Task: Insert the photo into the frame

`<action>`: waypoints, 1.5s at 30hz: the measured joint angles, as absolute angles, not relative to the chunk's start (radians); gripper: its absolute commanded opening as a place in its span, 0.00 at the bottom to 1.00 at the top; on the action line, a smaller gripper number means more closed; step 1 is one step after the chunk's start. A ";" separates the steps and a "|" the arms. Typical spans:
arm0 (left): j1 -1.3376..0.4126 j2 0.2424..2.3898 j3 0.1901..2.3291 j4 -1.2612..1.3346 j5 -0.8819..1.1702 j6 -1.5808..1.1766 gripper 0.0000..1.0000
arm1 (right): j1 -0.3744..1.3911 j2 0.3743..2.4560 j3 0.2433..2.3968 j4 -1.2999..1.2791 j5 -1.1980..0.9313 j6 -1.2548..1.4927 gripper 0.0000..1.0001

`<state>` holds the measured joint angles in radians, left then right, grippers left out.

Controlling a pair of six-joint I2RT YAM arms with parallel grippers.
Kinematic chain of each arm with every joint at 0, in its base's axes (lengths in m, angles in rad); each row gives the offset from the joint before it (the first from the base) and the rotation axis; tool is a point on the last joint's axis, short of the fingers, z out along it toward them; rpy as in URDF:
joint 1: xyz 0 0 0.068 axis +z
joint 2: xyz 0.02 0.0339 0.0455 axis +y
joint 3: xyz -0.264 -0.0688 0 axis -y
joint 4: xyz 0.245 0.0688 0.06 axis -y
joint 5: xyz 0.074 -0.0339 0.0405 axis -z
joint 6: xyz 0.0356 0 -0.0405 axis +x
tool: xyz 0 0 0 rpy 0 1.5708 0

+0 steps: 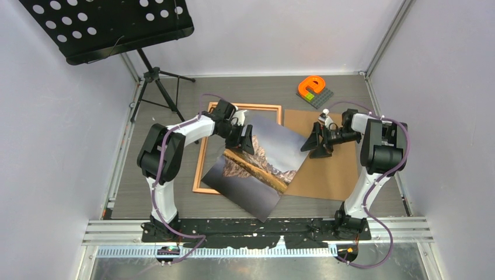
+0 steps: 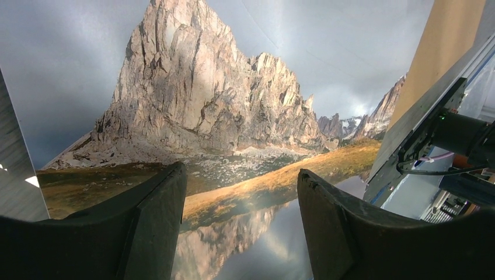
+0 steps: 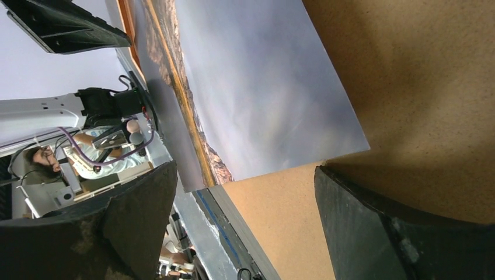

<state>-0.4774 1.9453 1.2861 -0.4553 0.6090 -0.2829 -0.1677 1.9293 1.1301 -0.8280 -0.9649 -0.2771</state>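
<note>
Status: photo not yet in frame.

- Music stand, far left, clear of the work.
- Frame lies flat, left of centre. The left part of its opening is uncovered.
- Left claw sits over the left part of the photo. Fingers are apart with nothing between them. Whether the tips touch the print, I cannot tell.
- Photo lies picture side up and skewed. Its left part covers the frame's right side, its right corner rests on the brown board, and its near corner pokes past the frame toward the arm bases.
- Right claw hangs over the board, just beside the photo's right corner. Fingers are wide apart and empty.
- Orange piece on a grey studded plate, far right.

Judgement: early to middle stage. The print overlaps the frame but is not aligned. Left to do: turn it square to the border, shift it left, and seat it inside.

Count: one stand, one frame, one photo, one board, one orange piece, one plate, two claws.
</note>
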 measured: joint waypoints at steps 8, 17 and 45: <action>-0.477 1.946 1.286 -0.452 0.614 -0.283 0.69 | -0.168 1.972 1.149 -0.819 -1.031 -0.270 0.87; -0.477 1.946 1.286 -0.452 0.615 -0.283 0.69 | -0.167 2.021 1.175 -0.775 -1.088 -0.255 0.74; -0.485 1.946 1.275 -0.428 0.633 -0.286 0.69 | -0.165 2.038 1.064 -0.299 -1.185 0.031 0.26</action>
